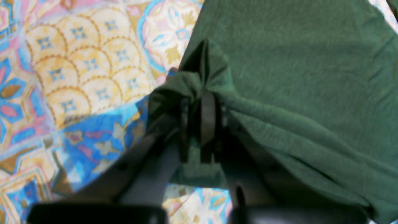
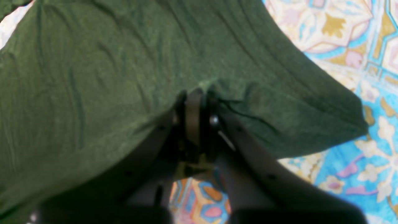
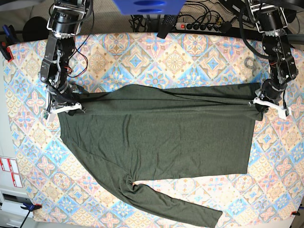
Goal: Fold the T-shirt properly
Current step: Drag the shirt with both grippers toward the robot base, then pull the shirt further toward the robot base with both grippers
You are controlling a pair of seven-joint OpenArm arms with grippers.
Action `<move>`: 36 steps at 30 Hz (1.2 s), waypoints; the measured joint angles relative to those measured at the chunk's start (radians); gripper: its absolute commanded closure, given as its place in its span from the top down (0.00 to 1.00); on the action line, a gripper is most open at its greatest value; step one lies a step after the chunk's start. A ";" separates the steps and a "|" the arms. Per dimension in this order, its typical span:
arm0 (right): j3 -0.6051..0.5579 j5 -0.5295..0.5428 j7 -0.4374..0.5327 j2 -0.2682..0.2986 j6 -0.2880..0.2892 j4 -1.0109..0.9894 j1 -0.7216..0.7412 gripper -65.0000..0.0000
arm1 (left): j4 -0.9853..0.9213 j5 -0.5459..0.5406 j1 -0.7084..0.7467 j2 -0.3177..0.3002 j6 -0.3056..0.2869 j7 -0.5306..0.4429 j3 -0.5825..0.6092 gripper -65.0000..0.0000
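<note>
The dark olive-green T-shirt (image 3: 161, 137) lies spread across the patterned table, with one long sleeve (image 3: 180, 205) trailing toward the front edge. Its upper edge runs stretched between my two grippers. My left gripper (image 3: 259, 102) is at the right end of that edge; in the left wrist view the left gripper (image 1: 203, 102) is shut on a bunched corner of the T-shirt (image 1: 295, 68). At the left end is my right gripper (image 3: 71, 107); the right wrist view shows the right gripper (image 2: 197, 104) shut on a fold of the T-shirt (image 2: 93, 77).
A colourful patterned cloth (image 3: 156, 61) covers the table. Cables and a power strip (image 3: 199, 24) lie along the back edge. Clamps (image 3: 5, 50) hold the cloth at the left edge, and white labels (image 3: 10, 172) sit at the front left.
</note>
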 measured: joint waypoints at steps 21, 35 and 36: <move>0.003 -0.004 0.002 0.003 -0.008 -0.040 -0.024 0.37 | -0.027 -0.002 0.048 -0.020 0.016 0.027 0.053 0.69; 0.047 -0.007 -0.003 0.005 -0.015 0.000 -0.077 0.45 | 0.026 -0.003 0.154 -0.013 0.014 0.028 0.057 0.70; 0.047 -0.006 -0.001 0.007 -0.010 0.009 -0.077 0.45 | 0.023 -0.002 0.152 -0.013 0.014 0.025 0.057 0.70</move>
